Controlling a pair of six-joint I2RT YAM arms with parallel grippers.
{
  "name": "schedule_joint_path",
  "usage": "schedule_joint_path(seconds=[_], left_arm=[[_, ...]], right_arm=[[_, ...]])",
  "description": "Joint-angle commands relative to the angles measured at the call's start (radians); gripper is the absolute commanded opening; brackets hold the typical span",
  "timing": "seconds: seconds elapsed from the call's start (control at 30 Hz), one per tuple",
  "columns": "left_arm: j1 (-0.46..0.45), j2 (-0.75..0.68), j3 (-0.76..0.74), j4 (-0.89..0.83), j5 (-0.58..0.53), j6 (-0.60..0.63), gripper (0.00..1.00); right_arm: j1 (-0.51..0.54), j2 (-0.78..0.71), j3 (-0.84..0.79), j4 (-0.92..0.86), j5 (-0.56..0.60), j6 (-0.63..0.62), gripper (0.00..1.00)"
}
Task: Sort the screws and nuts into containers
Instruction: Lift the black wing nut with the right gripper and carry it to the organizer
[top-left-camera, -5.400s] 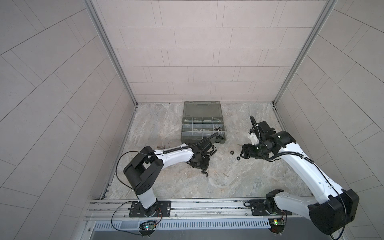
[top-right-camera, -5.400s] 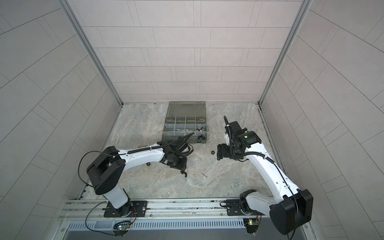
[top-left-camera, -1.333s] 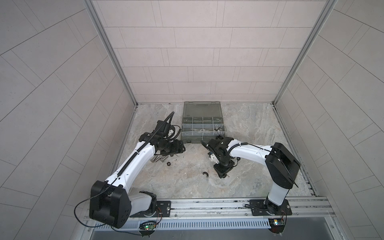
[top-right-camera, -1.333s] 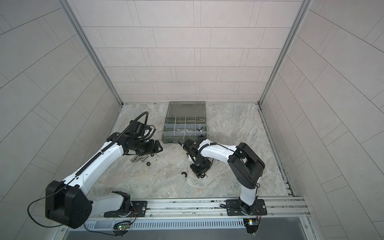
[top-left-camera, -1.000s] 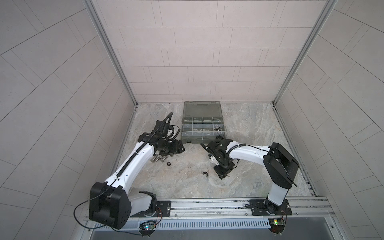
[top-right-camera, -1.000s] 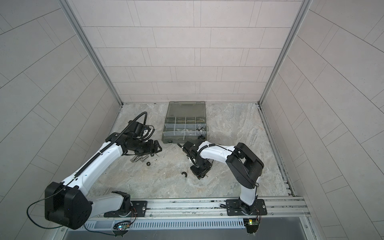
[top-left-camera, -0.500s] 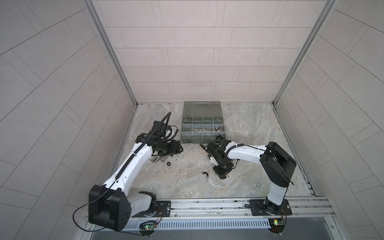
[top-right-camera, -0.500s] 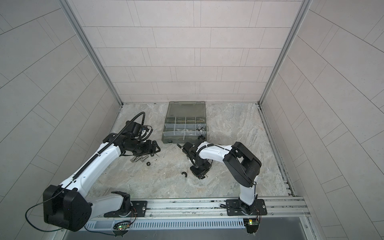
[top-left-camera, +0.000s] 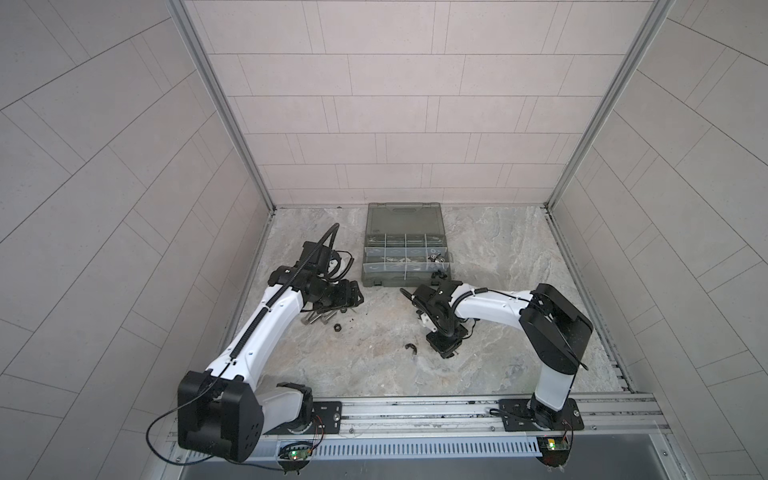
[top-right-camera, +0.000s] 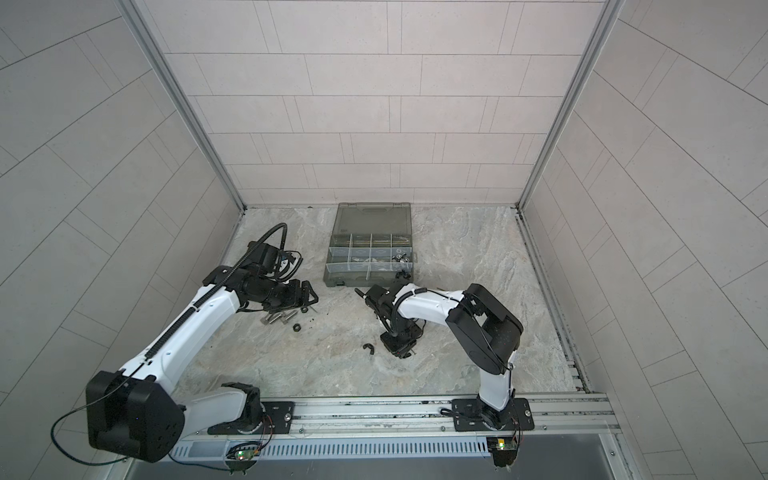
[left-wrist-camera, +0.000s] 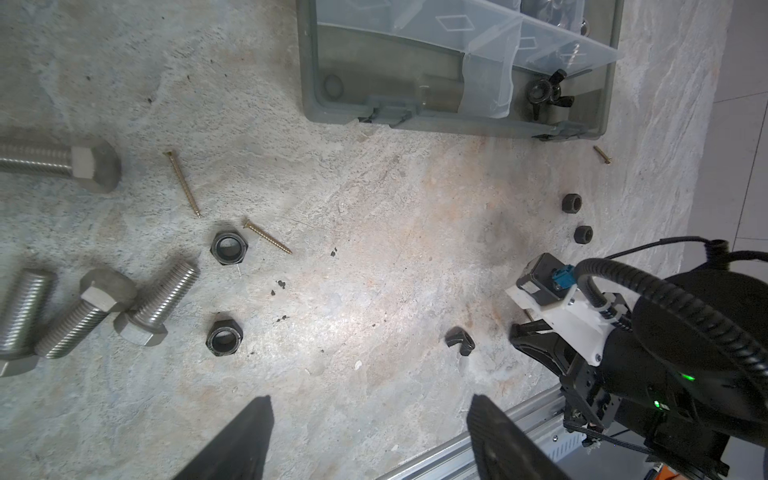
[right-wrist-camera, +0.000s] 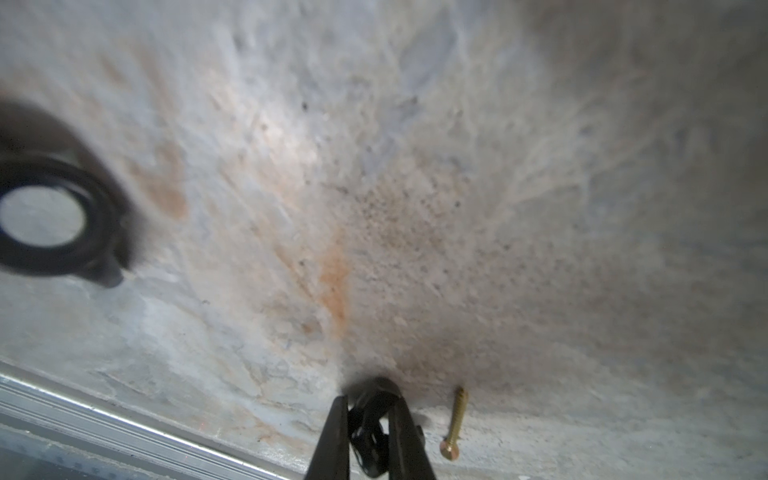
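R end effector (right-wrist-camera: 369, 401) has closed since a sec ago, now clamps small black nut (right-wrist-camera: 370, 434) on worktop (right-wrist-camera: 415, 208), brass screw (right-wrist-camera: 454, 424) just beside. L end effector (left-wrist-camera: 370, 399) apart, near silver bolts (left-wrist-camera: 166, 295).

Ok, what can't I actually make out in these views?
Right wrist view: black piece in the shut right gripper, blurred and cut off by the frame edge; its kind is unclear.
Right wrist view: black ring, out of focus, partly out of frame.
Left wrist view: organizer case, only its near part in frame; in both top views its contents are too small.
Left wrist view: silver bolts, cut off at the edge.
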Motion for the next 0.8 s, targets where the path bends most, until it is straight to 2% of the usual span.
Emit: schedule_joint_path(seconds=[0.0,0.17,0.4,0.67,0.77], left_arm=[[0.007,-0.004,0.011,-0.029,0.008,0.021,0.8],[0.009,0.001,0.038,-0.039,-0.004,0.026,0.85],[0.009,0.007,0.064,-0.047,-0.01,0.029,0.86],[0.009,0.017,0.105,-0.048,0.008,0.04,0.88],[0.009,0.025,0.128,-0.048,0.006,0.043,0.94]], right_arm=[[0.007,0.023,0.0,0.01,0.002,0.012,0.06],[0.005,0.019,0.037,-0.005,0.001,0.008,0.04],[-0.009,0.014,0.109,-0.043,0.014,0.0,0.03],[-0.072,0.026,0.264,-0.106,0.028,-0.024,0.03],[-0.109,0.046,0.331,-0.118,0.025,-0.03,0.03]])
